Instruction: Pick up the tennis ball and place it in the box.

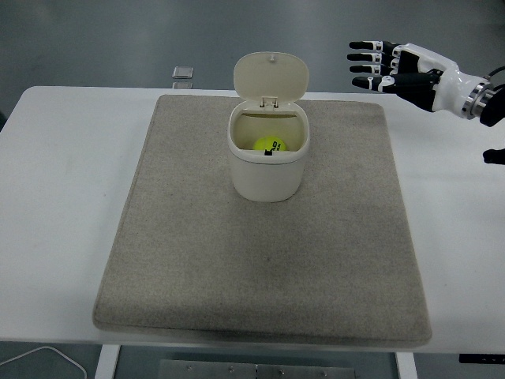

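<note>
Mat (260,260) bare around box (267,162)

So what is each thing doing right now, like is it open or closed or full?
Box: upright on the mat, holds the ball.
Lid: flipped up, open.
Tennis ball: inside the box.
Right hand: open, fingers spread, empty, raised off to the box's right.
Mat: lying flat on the table.
</note>
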You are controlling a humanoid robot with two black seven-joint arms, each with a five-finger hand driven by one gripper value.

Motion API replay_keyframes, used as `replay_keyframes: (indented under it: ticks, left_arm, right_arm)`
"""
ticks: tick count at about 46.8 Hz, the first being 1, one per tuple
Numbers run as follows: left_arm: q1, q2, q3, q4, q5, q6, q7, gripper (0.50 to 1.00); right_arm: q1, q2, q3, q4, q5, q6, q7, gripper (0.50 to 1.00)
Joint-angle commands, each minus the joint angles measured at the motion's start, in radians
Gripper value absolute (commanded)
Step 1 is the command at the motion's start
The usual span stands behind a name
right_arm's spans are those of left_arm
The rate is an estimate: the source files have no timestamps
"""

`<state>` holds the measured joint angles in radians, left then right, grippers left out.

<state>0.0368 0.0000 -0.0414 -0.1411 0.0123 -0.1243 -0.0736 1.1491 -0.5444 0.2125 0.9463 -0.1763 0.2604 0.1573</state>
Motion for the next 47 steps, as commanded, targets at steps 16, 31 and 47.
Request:
replay_keyframes:
  ticks: [16, 31, 47]
  left_arm:
    - [0.000, 0.000, 0.000, 0.000, 0.000, 0.000, 0.000, 0.996]
    - [0.000, 0.000, 0.000, 0.000, 0.000, 0.000, 0.000, 0.996]
    - [0.000, 0.000, 0.000, 0.000, 0.000, 0.000, 0.000, 0.996]
  right_arm:
    - [-0.035, 0.067, 0.008, -0.073, 0.365, -0.099, 0.001, 0.903]
    - [-0.071, 0.076, 0.016, -0.086, 0.409, -0.125, 0.010, 0.905]
    - [-0.094, 0.081, 0.018, -0.086, 0.409, -0.127, 0.016, 0.905]
